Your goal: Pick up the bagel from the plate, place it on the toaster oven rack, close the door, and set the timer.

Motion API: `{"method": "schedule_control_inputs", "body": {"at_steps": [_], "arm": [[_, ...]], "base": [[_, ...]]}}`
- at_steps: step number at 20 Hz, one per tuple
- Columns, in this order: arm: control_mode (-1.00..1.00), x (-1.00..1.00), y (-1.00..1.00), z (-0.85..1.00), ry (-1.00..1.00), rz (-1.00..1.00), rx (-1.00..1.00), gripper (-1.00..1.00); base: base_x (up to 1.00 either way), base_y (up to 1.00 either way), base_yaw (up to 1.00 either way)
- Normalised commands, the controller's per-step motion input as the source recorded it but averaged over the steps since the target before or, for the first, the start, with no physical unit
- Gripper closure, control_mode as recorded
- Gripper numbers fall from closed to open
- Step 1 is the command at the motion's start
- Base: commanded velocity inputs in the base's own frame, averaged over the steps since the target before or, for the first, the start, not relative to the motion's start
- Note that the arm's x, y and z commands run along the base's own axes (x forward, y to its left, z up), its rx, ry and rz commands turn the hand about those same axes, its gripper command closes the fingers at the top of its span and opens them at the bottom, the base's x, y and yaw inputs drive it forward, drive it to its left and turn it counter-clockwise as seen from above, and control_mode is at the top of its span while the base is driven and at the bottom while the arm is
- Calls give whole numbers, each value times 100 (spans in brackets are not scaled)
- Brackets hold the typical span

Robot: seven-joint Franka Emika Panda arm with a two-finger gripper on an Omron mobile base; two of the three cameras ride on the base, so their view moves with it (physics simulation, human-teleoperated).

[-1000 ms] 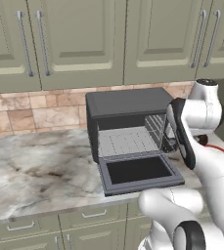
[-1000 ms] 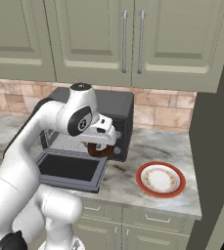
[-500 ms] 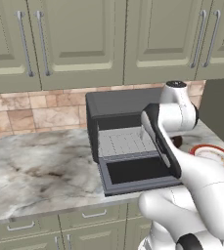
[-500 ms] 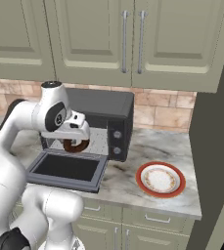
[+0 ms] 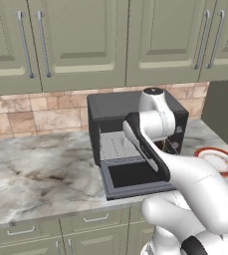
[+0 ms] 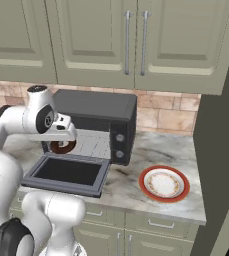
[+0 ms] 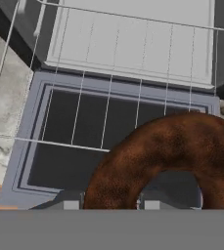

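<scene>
Brown and matte, the bagel [image 6: 62, 147] sits clamped in my gripper [image 6: 63, 145], held over the open oven [image 6: 93, 125] mouth, above the rack [image 7: 108, 97] and the dropped door [image 6: 68, 172]. From the hand view I see the rack's wires bare beneath the bagel, the door's glass below them. On the counter [image 6: 136, 185] to the right, the plate [image 6: 163, 183] lies bare, well apart from the oven.
</scene>
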Motion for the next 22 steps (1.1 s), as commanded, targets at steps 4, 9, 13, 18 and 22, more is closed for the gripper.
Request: {"method": "schedule_control_inputs", "body": {"at_steps": [4, 9, 13, 18, 22], "arm": [[-100, 31, 21, -29, 0, 6, 0, 100], [-100, 36, 6, -22, 0, 5, 0, 100], [-100, 28, 0, -17, 0, 3, 0, 100], [-100, 17, 0, -24, 0, 1, 0, 100], [-100, 9, 1, -26, 0, 0, 0, 100]], "base": [[0, 0, 0], [0, 0, 0], [0, 0, 0], [0, 0, 0], [0, 0, 0]]}}
